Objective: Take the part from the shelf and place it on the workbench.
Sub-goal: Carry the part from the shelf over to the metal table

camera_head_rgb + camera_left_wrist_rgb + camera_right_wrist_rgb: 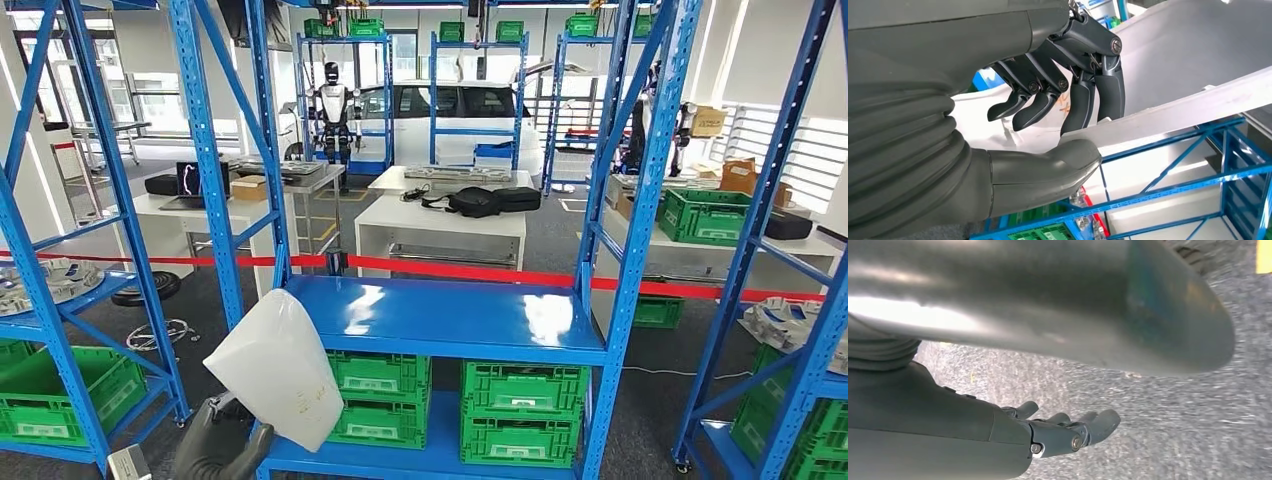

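While the left hand [222, 440] sits low at the near left of the head view, it holds the white part [278, 368], a thin curved sheet-like piece that rises from the hand and tilts up toward the right. In the left wrist view the thick grey thumb [1048, 167] presses against one side of the part's edge and the darker fingers [1110, 95] curl over the other side, so the part [1188, 65] is pinched between them.

The part is in the air in front of the blue shelf [445, 315], overlapping the left end of its bare middle level as seen from the head, and it rests on no surface. Green crates [522, 412] stand on the lower level of that shelf, with another green crate [60, 385] on the rack to the left. Beyond a red barrier tape [450, 268] stands a white worktop [440, 225] with a black bag [475, 202] on it, well apart from the part. Farther back are a white car [450, 110] and another humanoid robot [332, 105].

The right hand [1068, 432] hangs over grey speckled floor [1173, 415]; its fingers lie loosely extended, slightly curved, with nothing in them.
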Controlling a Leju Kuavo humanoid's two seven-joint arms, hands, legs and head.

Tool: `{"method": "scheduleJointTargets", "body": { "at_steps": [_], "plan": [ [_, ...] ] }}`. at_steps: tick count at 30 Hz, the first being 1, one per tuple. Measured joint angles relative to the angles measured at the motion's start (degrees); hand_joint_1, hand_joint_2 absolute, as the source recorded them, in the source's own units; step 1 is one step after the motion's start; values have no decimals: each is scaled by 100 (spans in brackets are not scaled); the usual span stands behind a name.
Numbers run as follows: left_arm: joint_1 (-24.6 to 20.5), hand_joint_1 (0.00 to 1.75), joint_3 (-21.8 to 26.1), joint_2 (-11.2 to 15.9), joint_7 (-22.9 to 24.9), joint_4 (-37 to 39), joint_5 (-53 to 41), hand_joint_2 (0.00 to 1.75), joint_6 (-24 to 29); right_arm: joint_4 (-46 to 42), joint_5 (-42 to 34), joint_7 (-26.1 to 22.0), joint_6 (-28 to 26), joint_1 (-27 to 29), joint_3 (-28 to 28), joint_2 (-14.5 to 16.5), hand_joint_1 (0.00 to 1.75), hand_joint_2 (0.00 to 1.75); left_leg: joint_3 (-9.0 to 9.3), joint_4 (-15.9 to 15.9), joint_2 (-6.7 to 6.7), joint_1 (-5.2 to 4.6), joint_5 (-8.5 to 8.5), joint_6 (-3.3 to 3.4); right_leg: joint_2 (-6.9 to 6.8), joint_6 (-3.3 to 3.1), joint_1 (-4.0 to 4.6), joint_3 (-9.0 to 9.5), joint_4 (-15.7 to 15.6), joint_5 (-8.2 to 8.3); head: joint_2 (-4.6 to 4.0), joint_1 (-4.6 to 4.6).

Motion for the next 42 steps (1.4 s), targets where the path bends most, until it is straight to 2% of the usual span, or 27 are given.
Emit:
{"method": "scheduleJointTargets", "body": {
  "at_steps": [1,2,3,5,7,9,11,12,14,16,17,18,19,21,23,25,27,28,30,32,33,34,35,37,39,41,42],
  "plan": [
    [4,175,0,-2,-2,9,9,175,-5,0,1,-1,-1,-5,-8,-1,0,0,-108,10,-1,-11,78,7,0,4,6,-59,361,-167,-1,3],
    [10,175,0,-3,-3,20,23,175,-10,0,5,0,-3,-8,-19,-3,0,0,-218,22,-1,-21,154,9,1,-3,18,-53,605,-191,0,5],
    [17,175,0,-3,-4,33,42,175,-15,0,12,6,-4,-9,-29,-5,0,0,-324,37,-1,-27,225,5,1,-19,33,41,668,-93,0,7],
    [28,175,0,-5,-4,56,74,175,-19,-1,25,15,-2,-10,-45,-13,0,0,-510,77,-2,-30,351,-16,1,-74,73,538,206,181,-1,11],
    [32,175,1,-5,-17,67,91,175,-9,-5,26,3,3,-20,-51,-30,0,0,-628,119,3,-40,452,-61,0,-151,123,1192,-666,121,-1,13],
    [36,175,2,-5,-36,76,114,175,4,-9,34,4,6,-26,-55,-47,0,0,-672,115,17,-39,560,-120,2,-218,163,1473,-1147,-14,0,13],
    [38,175,3,-6,-30,104,154,175,19,-9,79,33,25,-16,-56,-51,0,0,-703,84,13,-37,636,-185,-12,-281,153,1405,-1205,85,-1,14],
    [37,175,5,-3,-19,124,172,175,33,-9,107,34,44,-13,-57,-53,0,0,-747,143,-1,-34,547,-220,-25,-322,136,1359,-1225,156,-1,9],
    [40,175,16,5,-7,177,195,175,68,-9,150,-9,88,-11,-58,-55,0,0,-906,596,-27,-2,74,-296,-49,-381,108,1227,-1245,296,-1,-2],
    [63,175,39,13,-19,227,217,175,91,-9,180,-51,131,-8,-58,-56,0,0,-1065,1324,-32,42,-362,-367,-68,-392,104,1066,-1228,402,-1,-11],
    [79,175,56,16,-32,250,233,175,106,-9,193,-64,158,-6,-58,-56,0,0,-1087,1586,-31,63,-387,-396,-90,-386,102,989,-1215,445,-1,-14],
    [92,175,76,18,-49,268,247,175,134,-9,202,-80,185,-4,-58,-56,0,0,-1029,1678,-27,83,-297,-422,-124,-374,97,914,-1194,489,-1,-16],
    [99,175,99,20,-67,278,255,175,172,-9,205,-101,209,-3,-58,-57,0,0,-878,1573,-13,104,-141,-444,-164,-358,89,844,-1167,522,-1,-17],
    [97,175,151,19,-104,263,258,175,254,-10,213,-132,244,-1,-58,-63,0,0,-344,884,142,113,14,-485,-248,-313,80,743,-1103,565,1,-23],
    [85,175,212,14,-109,215,280,175,302,-11,243,-124,272,-1,-57,-68,0,0,51,254,291,71,-112,-444,-340,-253,96,697,-1058,596,1,-24],
    [81,175,281,11,-78,183,303,175,329,-11,278,-105,304,-3,-57,-67,0,0,89,73,236,33,-184,-324,-454,-185,103,673,-1046,634,0,-18],
    [84,175,333,10,-57,168,307,175,343,-11,293,-104,324,-5,-57,-66,0,0,43,44,119,35,-136,-204,-423,-121,75,627,-960,570,1,-15],
    [80,175,352,9,-56,162,307,175,344,-11,296,-104,326,-4,-57,-65,0,0,22,33,69,41,-104,-152,-332,-96,63,556,-787,441,1,-15],
    [79,175,372,1,-56,154,305,175,349,-11,299,-105,328,2,-56,-63,0,0,-25,33,-31,41,-58,-90,-106,-62,50,278,-109,42,1,-9],
    [96,175,379,-4,-68,156,259,175,395,-11,295,-133,328,9,-56,-62,0,0,-70,52,-151,27,-30,-71,-25,-57,54,14,555,-214,1,-4],
    [105,175,380,-2,-83,156,223,175,438,-11,289,-158,328,11,-56,-61,0,0,-85,68,-217,20,-22,-73,-11,-67,56,7,623,-190,1,-3],
    [109,175,385,2,-103,147,179,175,488,-11,282,-186,327,12,-56,-61,0,0,-95,86,-287,17,-20,-77,9,-85,56,127,429,-51,0,-2],
    [109,175,392,4,-122,131,149,175,531,-11,276,-206,326,11,-56,-60,0,0,-99,104,-350,16,-21,-84,59,-108,56,331,62,143,0,0],
    [98,175,415,7,-154,88,106,175,581,-11,271,-222,323,14,-56,-61,0,0,-128,142,-468,15,-22,-120,288,-157,45,728,-683,383,-1,-2],
    [93,175,438,11,-169,58,82,175,596,-11,270,-220,320,18,-56,-62,0,0,-183,153,-584,37,4,-196,408,-185,51,849,-951,390,0,-2],
    [104,175,462,25,-173,33,75,175,601,-11,270,-220,319,12,-56,-57,0,0,-228,136,-673,61,35,-278,287,-222,51,858,-1001,418,1,2],
    [103,175,476,39,-173,21,75,175,602,-11,270,-222,319,6,-56,-53,0,0,-261,173,-603,54,3,-309,218,-256,39,873,-1034,437,1,-2]
  ]
}}
